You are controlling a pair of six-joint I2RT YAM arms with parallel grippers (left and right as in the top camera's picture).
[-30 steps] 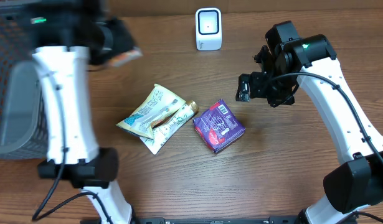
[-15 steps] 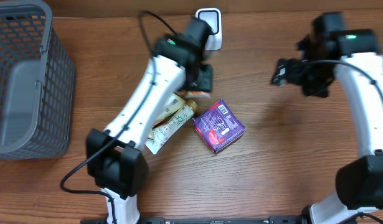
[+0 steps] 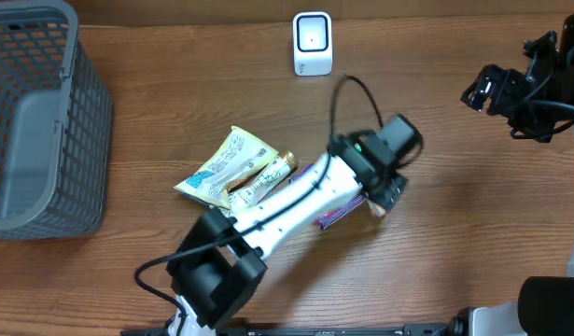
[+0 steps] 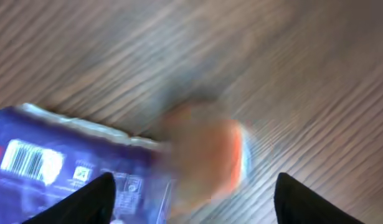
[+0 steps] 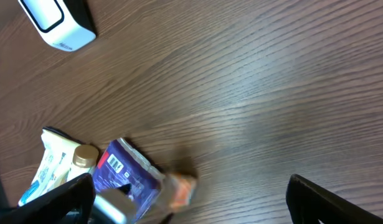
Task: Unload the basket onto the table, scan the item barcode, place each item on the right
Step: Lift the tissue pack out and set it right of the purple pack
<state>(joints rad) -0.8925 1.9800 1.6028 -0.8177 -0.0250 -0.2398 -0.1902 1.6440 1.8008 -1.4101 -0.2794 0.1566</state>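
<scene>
A small orange and white item point(image 4: 207, 152), blurred, is between the wide-apart fingers of my left gripper point(image 4: 194, 190), and neither finger touches it. In the overhead view this item point(image 3: 376, 208) is falling by the right end of a purple packet point(image 3: 331, 217), with the left gripper point(image 3: 389, 189) just above it. The purple packet point(image 4: 48, 171) shows a white barcode label. The white scanner point(image 3: 313, 43) stands at the table's far edge. My right gripper point(image 3: 480, 90) hangs open and empty high at the far right.
A cream snack packet point(image 3: 217, 168) and a small bottle with a brown cap point(image 3: 264, 177) lie left of the purple packet. A grey mesh basket point(image 3: 35, 121) fills the left side. The left arm point(image 3: 287, 210) stretches across the purple packet.
The left arm swung from the scanner down and right past the purple packet, and its jaws widened off the orange item. The right arm drew back toward the far right.
</scene>
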